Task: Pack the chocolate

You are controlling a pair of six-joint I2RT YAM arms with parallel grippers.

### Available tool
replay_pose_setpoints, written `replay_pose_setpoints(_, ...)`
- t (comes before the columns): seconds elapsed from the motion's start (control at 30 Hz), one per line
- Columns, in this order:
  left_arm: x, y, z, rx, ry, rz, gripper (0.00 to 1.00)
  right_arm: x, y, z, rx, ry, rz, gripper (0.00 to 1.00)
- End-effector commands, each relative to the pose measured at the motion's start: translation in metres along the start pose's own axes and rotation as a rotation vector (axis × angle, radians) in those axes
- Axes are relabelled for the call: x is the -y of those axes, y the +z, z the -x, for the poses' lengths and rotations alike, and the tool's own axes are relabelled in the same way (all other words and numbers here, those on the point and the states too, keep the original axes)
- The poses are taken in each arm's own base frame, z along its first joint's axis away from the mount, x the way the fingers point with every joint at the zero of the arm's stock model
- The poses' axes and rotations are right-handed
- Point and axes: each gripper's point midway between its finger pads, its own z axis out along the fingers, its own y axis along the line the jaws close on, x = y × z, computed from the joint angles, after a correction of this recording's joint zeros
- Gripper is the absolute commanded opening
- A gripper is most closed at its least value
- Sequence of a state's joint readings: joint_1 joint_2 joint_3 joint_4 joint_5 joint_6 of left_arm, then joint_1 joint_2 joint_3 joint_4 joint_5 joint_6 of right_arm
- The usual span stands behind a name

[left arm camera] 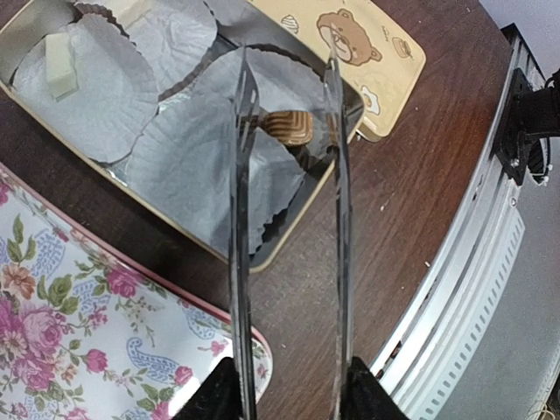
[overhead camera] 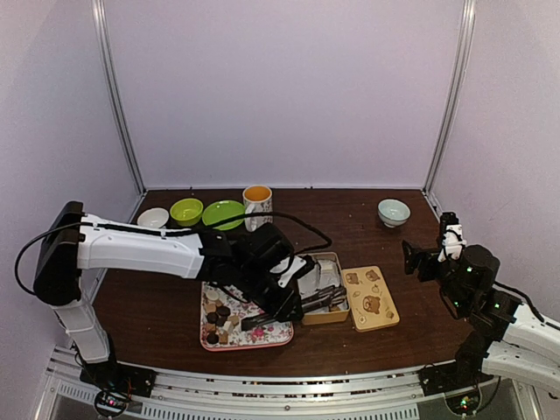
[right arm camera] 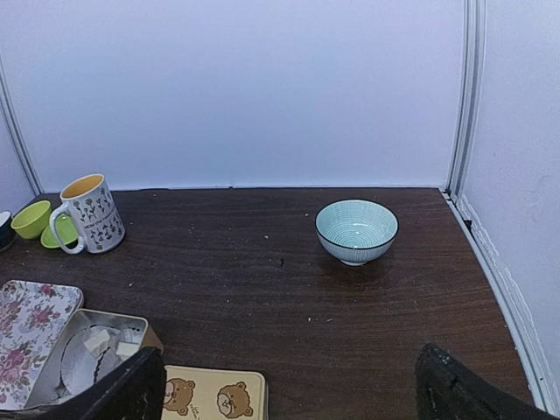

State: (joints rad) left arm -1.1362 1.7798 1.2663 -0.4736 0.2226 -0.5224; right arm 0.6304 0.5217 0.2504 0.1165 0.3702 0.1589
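Observation:
My left gripper (overhead camera: 284, 302) (left arm camera: 293, 394) is shut on long thin metal tongs (left arm camera: 238, 227). The tong tips reach over an open gold tin (overhead camera: 333, 317) (left arm camera: 284, 241) lined with white paper cups. A brown chocolate (left arm camera: 290, 127) lies between the parted tong tips in a paper cup. Pale chocolate pieces (left arm camera: 59, 63) sit in other cups. Several dark and tan chocolates (overhead camera: 219, 319) lie on the floral tray (overhead camera: 271, 334) (left arm camera: 87, 332) left of the tin. My right gripper (overhead camera: 420, 260) (right arm camera: 293, 398) is open and empty, far right of the tin.
The tin's bear-printed lid (overhead camera: 370, 297) (left arm camera: 350, 44) (right arm camera: 214, 394) lies right of the tin. A teal bowl (overhead camera: 394, 212) (right arm camera: 356, 230) stands back right. A mug (overhead camera: 257, 206) (right arm camera: 87, 214), green dishes (overhead camera: 206, 212) and a white bowl (overhead camera: 153, 218) line the back left.

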Motion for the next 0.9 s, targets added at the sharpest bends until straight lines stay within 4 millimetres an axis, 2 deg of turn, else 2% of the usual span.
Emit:
replay_pose_setpoints(0.0, 0.009, -0.033, 0.022, 0.102, 0.021, 0.019, 0.41, 0.001, 0.000, -0.002, 0.000, -0.004, 0.001, 1.00)
replay_pose_setpoints(0.17, 0.000, -0.060, 0.014, 0.101, 0.027, 0.088, 0.42, 0.001, 0.000, -0.003, -0.002, -0.006, 0.001, 1.00)
replay_pose_setpoints(0.37, -0.017, -0.087, -0.010, 0.065, 0.006, 0.178, 0.42, 0.001, 0.000, -0.002, 0.000, -0.005, 0.000, 1.00)
replay_pose_setpoints(0.57, -0.030, -0.111, -0.051, -0.018, -0.038, 0.227, 0.42, 0.001, 0.000, -0.002, -0.002, -0.006, 0.000, 1.00)
replay_pose_setpoints(0.77, -0.044, -0.135, -0.100, -0.128, -0.124, 0.276, 0.43, 0.000, 0.000, -0.003, -0.004, -0.010, 0.002, 1.00)
replay_pose_setpoints(0.87, -0.046, -0.145, -0.117, -0.179, -0.177, 0.295, 0.43, -0.001, 0.001, -0.002, -0.004, -0.013, 0.006, 1.00)
